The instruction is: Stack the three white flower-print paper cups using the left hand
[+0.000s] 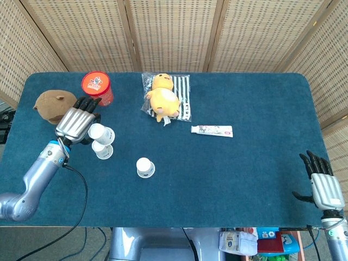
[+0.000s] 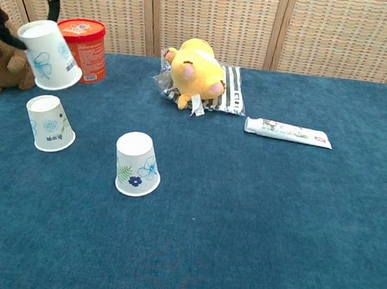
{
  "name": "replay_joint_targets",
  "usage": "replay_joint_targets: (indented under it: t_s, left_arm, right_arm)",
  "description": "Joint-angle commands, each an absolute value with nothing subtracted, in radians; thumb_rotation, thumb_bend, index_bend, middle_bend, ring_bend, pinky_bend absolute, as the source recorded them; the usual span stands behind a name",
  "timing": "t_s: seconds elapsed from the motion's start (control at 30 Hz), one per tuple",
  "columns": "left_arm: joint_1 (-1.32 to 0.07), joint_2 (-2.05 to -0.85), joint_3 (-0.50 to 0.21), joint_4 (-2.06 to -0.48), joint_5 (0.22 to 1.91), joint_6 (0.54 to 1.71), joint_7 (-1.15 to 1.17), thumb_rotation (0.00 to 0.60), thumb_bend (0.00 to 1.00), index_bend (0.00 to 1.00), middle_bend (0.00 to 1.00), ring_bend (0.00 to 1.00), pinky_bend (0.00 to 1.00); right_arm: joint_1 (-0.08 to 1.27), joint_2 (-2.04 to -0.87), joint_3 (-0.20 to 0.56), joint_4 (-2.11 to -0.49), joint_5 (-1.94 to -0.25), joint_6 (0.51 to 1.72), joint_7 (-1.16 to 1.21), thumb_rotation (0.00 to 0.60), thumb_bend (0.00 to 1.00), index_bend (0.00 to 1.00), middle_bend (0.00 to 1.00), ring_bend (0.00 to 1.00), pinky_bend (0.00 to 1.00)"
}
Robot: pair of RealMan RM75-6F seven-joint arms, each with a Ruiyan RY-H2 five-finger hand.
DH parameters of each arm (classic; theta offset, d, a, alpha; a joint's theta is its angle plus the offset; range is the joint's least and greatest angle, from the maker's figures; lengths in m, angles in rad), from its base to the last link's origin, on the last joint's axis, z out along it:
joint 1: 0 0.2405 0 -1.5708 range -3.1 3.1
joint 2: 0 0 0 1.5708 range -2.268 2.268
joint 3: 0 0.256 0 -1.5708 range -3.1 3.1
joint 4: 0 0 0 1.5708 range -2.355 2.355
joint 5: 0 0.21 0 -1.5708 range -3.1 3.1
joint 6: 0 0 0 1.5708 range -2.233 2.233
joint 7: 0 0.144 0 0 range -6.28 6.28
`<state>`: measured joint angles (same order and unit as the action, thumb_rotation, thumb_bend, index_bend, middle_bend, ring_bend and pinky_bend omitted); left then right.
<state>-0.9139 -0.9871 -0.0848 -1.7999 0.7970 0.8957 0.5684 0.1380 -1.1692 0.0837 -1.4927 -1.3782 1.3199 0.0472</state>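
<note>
Blue pile carpet covers the surface (image 2: 274,233); every item sits on it except one cup.

Far left: brown plush (image 1: 54,105), with the red canister (image 2: 85,48) just right of it at the far edge. Neither belongs to the task.

Left hand (image 1: 76,122): fingers wrapped around the lifted cup (image 2: 48,54), thumb and fingers on opposite sides of the wall. The cup is mouth-down, clear of the surface, and tilted, its closed end leaning left toward the hand. It hangs above and slightly far of the second cup (image 2: 50,123), which stands inverted on the surface. Judgement: the inverted hold keeps the open mouth facing down so it can drop over the second cup's closed top; the tilt would need levelling first.

Third cup (image 2: 137,164): also inverted, nearer and to the right, well apart from the other two, untouched. Stacking not yet begun, by how the cups lie.

Centre, far: yellow plush (image 2: 196,70) lying on a striped packet (image 2: 230,92). Right of it: a tube (image 2: 288,132) lying flat.

Right hand (image 1: 323,185): at the near right corner, over the surface, fingers apart, holding nothing. Idle, as the task assigns the left.
</note>
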Motion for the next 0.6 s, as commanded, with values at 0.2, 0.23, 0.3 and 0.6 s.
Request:
replay_joint_targets:
  t_s: [0.2, 0.23, 0.3, 0.6]
  left_arm:
    - [-0.863, -0.991, -0.057, -1.777, 0.842, 0.903, 0.505, 0.6, 0.24, 0.45, 0.0, 0.0, 0.0]
    - [-0.858, -0.993, -0.056, -1.766, 0.846, 0.902, 0.498, 0.6, 0.24, 0.45, 0.0, 0.0, 0.0]
    - [-0.852, -1.008, -0.059, -1.731, 0.845, 0.9, 0.482, 0.6, 0.24, 0.45, 0.0, 0.0, 0.0]
    - [-0.857, -1.049, -0.055, -1.679, 0.827, 0.857, 0.471, 0.6, 0.24, 0.45, 0.0, 0.0, 0.0]
  right_arm:
    - [0.136, -1.169, 0.079, -1.503, -1.392, 1.33, 0.039, 0.6, 0.0, 0.0, 0.0, 0.0, 0.0]
    - [0.136, -1.169, 0.078, -1.504, -1.392, 1.33, 0.039, 0.6, 0.0, 0.0, 0.0, 0.0, 0.0]
    - [0.137, -1.17, 0.079, -1.503, -1.388, 1.327, 0.038, 0.6, 0.0, 0.0, 0.0, 0.0, 0.0]
    - [0.139, -1.172, 0.08, -1.502, -1.387, 1.326, 0.035, 0.6, 0.0, 0.0, 0.0, 0.0, 0.0]
